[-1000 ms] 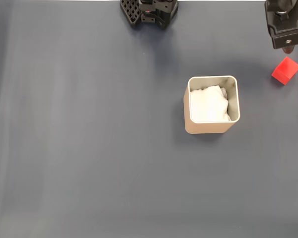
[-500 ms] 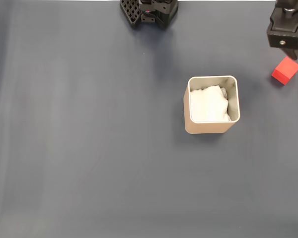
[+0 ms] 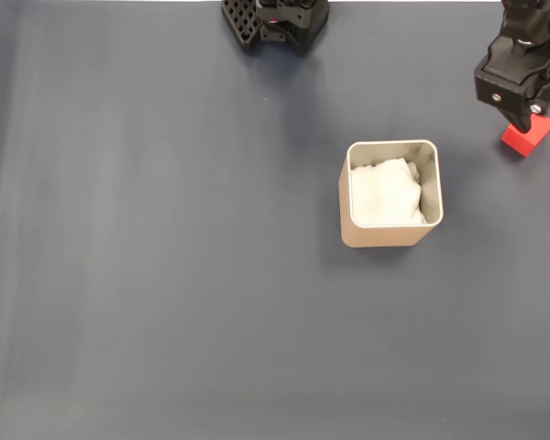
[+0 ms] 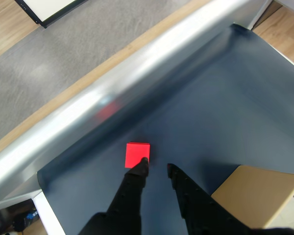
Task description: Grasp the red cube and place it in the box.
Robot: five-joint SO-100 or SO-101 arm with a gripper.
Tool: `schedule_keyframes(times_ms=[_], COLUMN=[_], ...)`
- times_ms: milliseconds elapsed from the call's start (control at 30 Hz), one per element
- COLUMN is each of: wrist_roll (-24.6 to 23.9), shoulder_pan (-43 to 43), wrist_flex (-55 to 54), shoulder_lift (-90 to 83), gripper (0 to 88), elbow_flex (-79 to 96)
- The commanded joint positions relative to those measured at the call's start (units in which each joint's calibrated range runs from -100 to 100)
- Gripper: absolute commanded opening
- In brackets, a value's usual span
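the red cube (image 4: 137, 154) sits on the dark surface (image 3: 165, 275) near its far right edge in the fixed view, partly under the arm. the end effector (image 4: 157, 166) hangs just over it, fingers slightly parted, one tip overlapping the cube's corner. the box (image 3: 390, 238), white padding (image 3: 383, 192) inside, stands apart, nothing between.

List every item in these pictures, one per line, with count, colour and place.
red cube: one, bright red, on the mat near the table edge, right of the box in the fixed view.
box: one, beige, mid-right of the mat in the fixed view.
padding: one, white, inside the box.
mat: one, dark blue-grey, covering the table.
arm base: one, black, top edge of the fixed view.
gripper: one, black, fingers apart, one fingertip over the cube's near edge.
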Motion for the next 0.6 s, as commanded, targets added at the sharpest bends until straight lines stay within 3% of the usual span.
schedule_keyframes(times_ms=[0, 267, 567], wrist_roll=[-1.90, -4.49, -3.71], shoulder_pan=[-0.40, -3.17, -3.67], wrist_flex=[0.17, -1.55, -3.69], shoulder_lift=[-0.15, 1.66, 5.99], gripper=[18.9, 28.7, 30.6], elbow_flex=[-3.00, -6.46, -8.29])
